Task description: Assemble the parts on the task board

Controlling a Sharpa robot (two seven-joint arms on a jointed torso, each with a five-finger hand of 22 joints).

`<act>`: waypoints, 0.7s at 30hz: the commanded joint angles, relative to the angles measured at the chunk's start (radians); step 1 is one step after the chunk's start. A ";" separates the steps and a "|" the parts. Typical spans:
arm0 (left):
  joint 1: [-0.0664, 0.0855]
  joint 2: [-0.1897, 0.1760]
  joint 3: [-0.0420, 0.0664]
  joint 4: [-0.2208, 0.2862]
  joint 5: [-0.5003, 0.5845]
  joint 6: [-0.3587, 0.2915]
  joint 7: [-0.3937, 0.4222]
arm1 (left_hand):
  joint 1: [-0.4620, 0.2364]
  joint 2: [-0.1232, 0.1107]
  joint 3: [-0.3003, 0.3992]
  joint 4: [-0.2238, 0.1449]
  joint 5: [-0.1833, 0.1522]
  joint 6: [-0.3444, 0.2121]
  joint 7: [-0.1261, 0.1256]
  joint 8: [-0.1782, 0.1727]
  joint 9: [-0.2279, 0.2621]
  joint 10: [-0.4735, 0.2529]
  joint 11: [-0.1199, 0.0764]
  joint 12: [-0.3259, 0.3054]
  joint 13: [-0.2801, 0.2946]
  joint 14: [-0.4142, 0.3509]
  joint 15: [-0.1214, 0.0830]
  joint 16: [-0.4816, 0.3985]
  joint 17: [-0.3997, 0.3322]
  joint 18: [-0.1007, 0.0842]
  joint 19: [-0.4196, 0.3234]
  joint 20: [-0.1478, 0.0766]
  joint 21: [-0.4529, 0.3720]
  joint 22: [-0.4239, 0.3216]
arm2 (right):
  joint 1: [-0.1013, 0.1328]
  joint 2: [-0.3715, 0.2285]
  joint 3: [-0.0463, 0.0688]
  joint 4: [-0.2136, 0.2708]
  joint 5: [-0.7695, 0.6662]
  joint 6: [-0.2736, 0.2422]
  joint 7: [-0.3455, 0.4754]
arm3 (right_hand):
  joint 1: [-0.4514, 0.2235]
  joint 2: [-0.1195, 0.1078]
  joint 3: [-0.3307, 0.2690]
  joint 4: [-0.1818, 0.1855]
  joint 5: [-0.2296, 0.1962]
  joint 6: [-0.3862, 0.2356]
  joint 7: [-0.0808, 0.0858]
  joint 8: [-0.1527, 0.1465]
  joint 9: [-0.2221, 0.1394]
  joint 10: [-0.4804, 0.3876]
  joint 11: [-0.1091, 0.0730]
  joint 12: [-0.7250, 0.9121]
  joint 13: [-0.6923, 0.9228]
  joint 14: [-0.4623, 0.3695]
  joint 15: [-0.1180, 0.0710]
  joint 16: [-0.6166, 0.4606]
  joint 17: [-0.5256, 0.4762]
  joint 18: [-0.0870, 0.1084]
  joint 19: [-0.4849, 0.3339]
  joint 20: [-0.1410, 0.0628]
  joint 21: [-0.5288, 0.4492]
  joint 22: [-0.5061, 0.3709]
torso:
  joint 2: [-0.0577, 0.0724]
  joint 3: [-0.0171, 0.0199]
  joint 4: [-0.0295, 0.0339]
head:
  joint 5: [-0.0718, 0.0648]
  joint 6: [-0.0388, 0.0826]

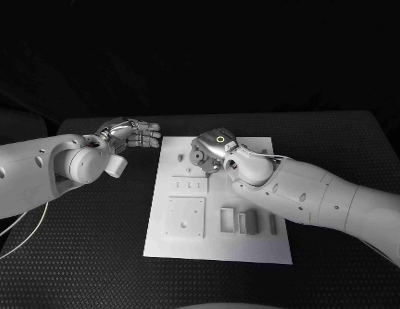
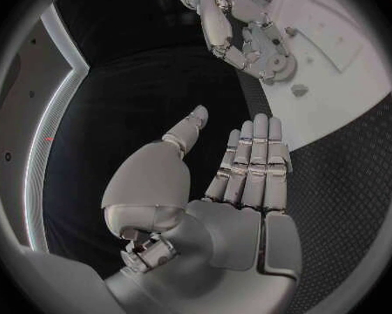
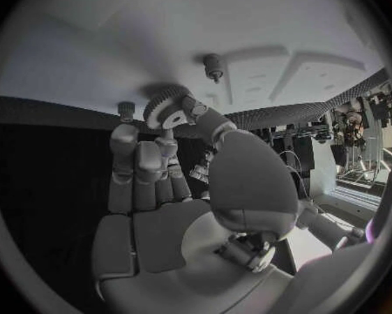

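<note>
right hand (image 3: 174, 188) pinches a gear (image 3: 165, 110) over the board (image 1: 256, 248)
left hand (image 2: 240, 181), beside the board, lies flat-fingered and holds nothing.

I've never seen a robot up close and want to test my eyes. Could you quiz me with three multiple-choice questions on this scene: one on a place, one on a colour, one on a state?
1. Where is the left hand?
A) over the black table, beside the board
B) flat on the board's middle
C) under the table

2. What colour is the board?
A) red
B) white
C) green

3. What is the right hand doing?
A) lying open
B) pinching a toothed wheel
C) gripping a cable

Answers:
1 A, it hangs off the board's edge.
2 B, the board is plainly white.
3 B, the right wrist view shows the wheel between thumb and fingers.
</note>
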State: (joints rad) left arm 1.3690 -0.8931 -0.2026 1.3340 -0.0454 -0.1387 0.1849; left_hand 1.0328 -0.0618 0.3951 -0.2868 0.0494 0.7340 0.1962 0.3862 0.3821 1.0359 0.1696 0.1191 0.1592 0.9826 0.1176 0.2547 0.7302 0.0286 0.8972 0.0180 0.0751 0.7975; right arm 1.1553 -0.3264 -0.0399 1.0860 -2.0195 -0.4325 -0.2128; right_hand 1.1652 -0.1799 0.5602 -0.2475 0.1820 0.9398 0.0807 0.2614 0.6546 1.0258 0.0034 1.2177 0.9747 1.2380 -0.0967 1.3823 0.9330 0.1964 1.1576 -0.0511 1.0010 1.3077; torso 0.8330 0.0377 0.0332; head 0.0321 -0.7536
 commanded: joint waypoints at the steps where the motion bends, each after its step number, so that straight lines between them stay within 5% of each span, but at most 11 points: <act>1: 0.001 0.001 0.001 0.002 -0.003 0.001 0.005 | -0.007 -0.002 0.004 -0.001 0.004 -0.007 0.019 0.002 0.001 -0.007 0.002 -0.004 0.001 0.006 -0.002 -0.004 0.002 -0.011 0.002 -0.002 -0.005 -0.002 | -0.005 -0.007 -0.004 -0.011 -0.002 0.027 -0.008 | -0.013 -0.003 0.000 -0.004 0.003 0.059 0.027 0.001 0.001 0.000 -0.005 -0.007 -0.002 0.002 -0.009 -0.007 -0.001 0.065 0.003 0.005 0.001 0.018 | 0.000 0.0005 -0.0007 | 0.000 0.000; 7: 0.001 0.001 0.001 0.001 -0.003 0.000 0.005 | -0.007 -0.002 0.004 -0.001 0.004 -0.007 0.019 0.002 0.001 -0.007 0.002 -0.004 0.001 0.006 -0.002 -0.004 0.002 -0.011 0.002 -0.002 -0.005 -0.002 | -0.005 -0.009 -0.004 -0.014 0.006 0.021 -0.003 | -0.029 -0.026 0.007 0.013 0.003 0.053 0.030 -0.007 -0.003 0.002 -0.003 -0.009 -0.002 0.003 -0.007 -0.007 -0.002 0.065 0.006 0.004 0.000 0.017 | 0.000 0.0005 -0.0004 | -0.001 0.000; 14: 0.001 0.003 0.001 -0.001 -0.003 0.000 0.006 | -0.008 -0.002 0.005 -0.001 0.004 -0.008 0.019 0.002 0.001 -0.007 0.002 -0.004 0.001 0.006 -0.001 -0.005 0.002 -0.011 0.002 -0.002 -0.005 -0.002 | -0.005 -0.014 -0.004 -0.007 0.020 -0.009 0.010 | -0.031 -0.022 0.014 0.023 0.003 0.055 0.029 -0.008 -0.003 0.003 -0.003 -0.009 -0.002 0.004 -0.007 -0.007 -0.002 0.065 0.009 0.002 -0.001 0.017 | 0.000 0.0008 0.0004 | -0.001 0.001; 21: 0.001 0.003 0.001 -0.002 -0.003 0.001 0.006 | -0.008 -0.002 0.005 -0.001 0.004 -0.008 0.019 0.002 0.001 -0.008 0.002 -0.004 0.001 0.006 -0.001 -0.005 0.002 -0.011 0.001 -0.002 -0.005 -0.002 | -0.005 -0.035 -0.003 0.012 0.040 -0.057 0.033 | -0.068 -0.050 0.018 0.078 0.002 0.063 0.026 -0.010 -0.002 0.012 -0.007 -0.011 -0.003 0.013 -0.012 -0.004 -0.002 0.065 0.020 -0.006 0.001 0.016 | -0.001 0.0003 -0.0005 | 0.001 0.004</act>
State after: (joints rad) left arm 1.3689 -0.8918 -0.2023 1.3310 -0.0454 -0.1388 0.1844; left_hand 1.0328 -0.0618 0.3951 -0.2868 0.0494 0.7305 0.1927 0.3862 0.3821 1.0359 0.1695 0.1191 0.1594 0.9826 0.1176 0.2547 0.7310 0.0286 0.8972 0.0180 0.0751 0.7975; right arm 1.1528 -0.3565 -0.0417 1.0969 -1.9954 -0.4703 -0.1916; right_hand 1.1043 -0.2297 0.5778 -0.1755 0.1820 0.9587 0.0681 0.2550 0.6516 1.0331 -0.0038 1.2119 0.9727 1.2460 -0.1046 1.3776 0.9320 0.2159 1.1724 -0.0554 1.0010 1.3077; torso 0.8329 0.0383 0.0331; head 0.0315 -0.7508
